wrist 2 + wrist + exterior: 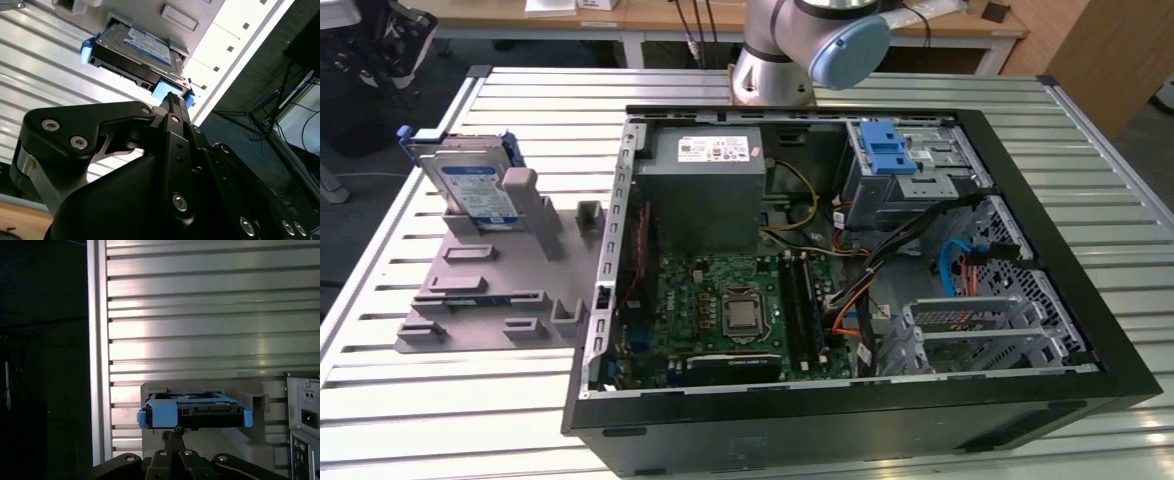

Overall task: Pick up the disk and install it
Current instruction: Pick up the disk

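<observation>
**Gripper (172,98) above the stored disk (135,50).**
The black gripper linkage fills the foreground in both wrist views, its jaws pressed together on nothing and its tips pointing towards the disk without touching it. The disk is a flat silver-metal drive with a blue-and-white label on its broad face and blue plastic rails along its narrow sides. In the first wrist view a dark connector edge shows between the rails. It stands on edge in a slot of a grey holder (480,290). The holder rests on the slatted metal table (454,400), at the exterior view's left of the open computer case (854,430). The case's drive cage (907,160) carries a blue latch.
</observation>
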